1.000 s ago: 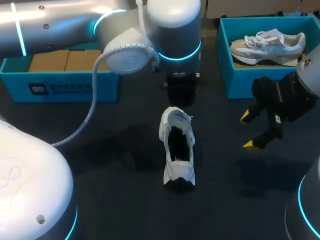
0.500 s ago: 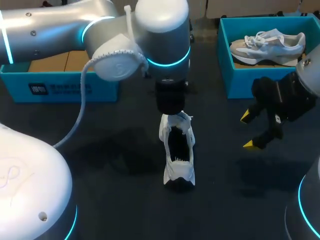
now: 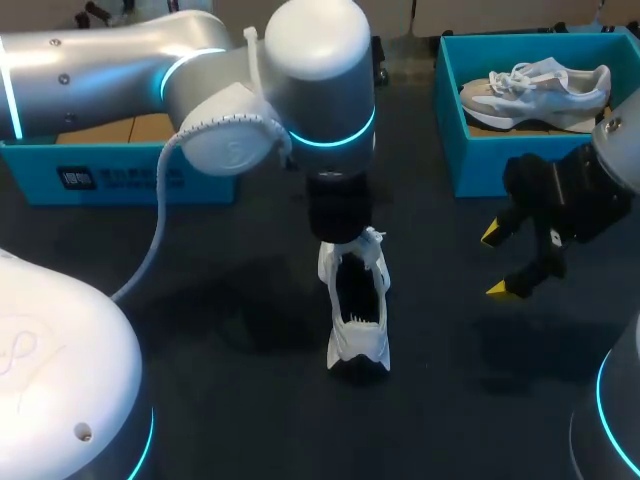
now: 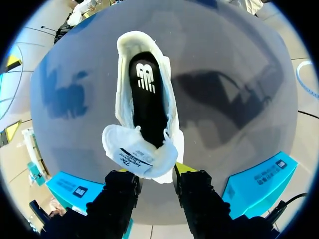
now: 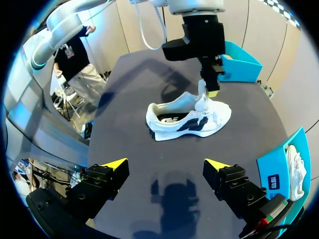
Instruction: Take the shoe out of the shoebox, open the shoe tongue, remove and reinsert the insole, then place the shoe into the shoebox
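— How many shoes do you count?
— Two. One white shoe (image 3: 357, 305) stands on the table (image 3: 230, 400). The second shoe (image 3: 535, 88) lies in the shoebox (image 3: 450, 150) on my right arm's side.
— And boxes?
— Two, both teal. The other box (image 3: 140, 178) sits on the left arm's side, with brown cardboard showing in it.
— Where is the white shoe from the left gripper (image 4: 155, 172)?
— Directly ahead of it. Its two fingers (image 4: 199, 191) stand a little apart, with the table visible in the gap. The turned-back tongue (image 4: 137, 152) lies across their tips; I see no clamp on it from both sides.
— The insole?
— One black insole (image 4: 147, 99) is in view, lying inside the shoe, beyond the tongue as seen from those fingers.
— And the right gripper (image 5: 165, 164)?
— Its fingers are spread wide with nothing between them, above bare table. The white shoe lies well ahead of them, side-on, and the left gripper's yellow tip meets the tongue.
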`<state>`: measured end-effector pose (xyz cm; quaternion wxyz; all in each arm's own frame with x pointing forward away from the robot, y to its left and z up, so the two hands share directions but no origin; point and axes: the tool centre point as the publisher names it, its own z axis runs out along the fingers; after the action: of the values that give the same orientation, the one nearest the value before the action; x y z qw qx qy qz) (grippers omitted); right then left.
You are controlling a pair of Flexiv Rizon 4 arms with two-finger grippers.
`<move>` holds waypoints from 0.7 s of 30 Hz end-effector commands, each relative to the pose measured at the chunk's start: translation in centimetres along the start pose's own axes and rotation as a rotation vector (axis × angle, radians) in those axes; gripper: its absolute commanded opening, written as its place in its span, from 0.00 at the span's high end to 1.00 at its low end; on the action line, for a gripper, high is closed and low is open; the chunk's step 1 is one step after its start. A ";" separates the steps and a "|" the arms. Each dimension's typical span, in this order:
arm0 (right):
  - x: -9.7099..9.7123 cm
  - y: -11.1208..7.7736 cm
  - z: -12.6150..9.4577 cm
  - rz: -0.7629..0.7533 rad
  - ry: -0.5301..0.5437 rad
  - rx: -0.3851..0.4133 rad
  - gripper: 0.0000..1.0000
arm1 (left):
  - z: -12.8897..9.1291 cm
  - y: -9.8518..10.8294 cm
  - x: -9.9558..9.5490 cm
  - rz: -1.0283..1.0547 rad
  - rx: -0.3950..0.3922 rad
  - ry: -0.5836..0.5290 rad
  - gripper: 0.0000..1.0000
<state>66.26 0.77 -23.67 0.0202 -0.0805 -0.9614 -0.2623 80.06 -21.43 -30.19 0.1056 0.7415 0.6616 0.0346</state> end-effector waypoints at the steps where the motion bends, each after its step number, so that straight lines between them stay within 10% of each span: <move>1: 0.1 -0.1 0.1 0.000 -0.002 0.000 0.00 | -0.1 -0.6 0.1 0.008 0.004 -0.004 0.62; 21: 0.1 -0.1 0.1 0.000 -0.002 0.000 0.00 | -0.2 -3.1 -0.9 -0.052 -0.009 -0.037 0.65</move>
<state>66.26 0.77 -23.67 0.0202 -0.0805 -0.9614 -0.2623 77.37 -22.01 -30.63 0.1193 0.7254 0.6776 0.0181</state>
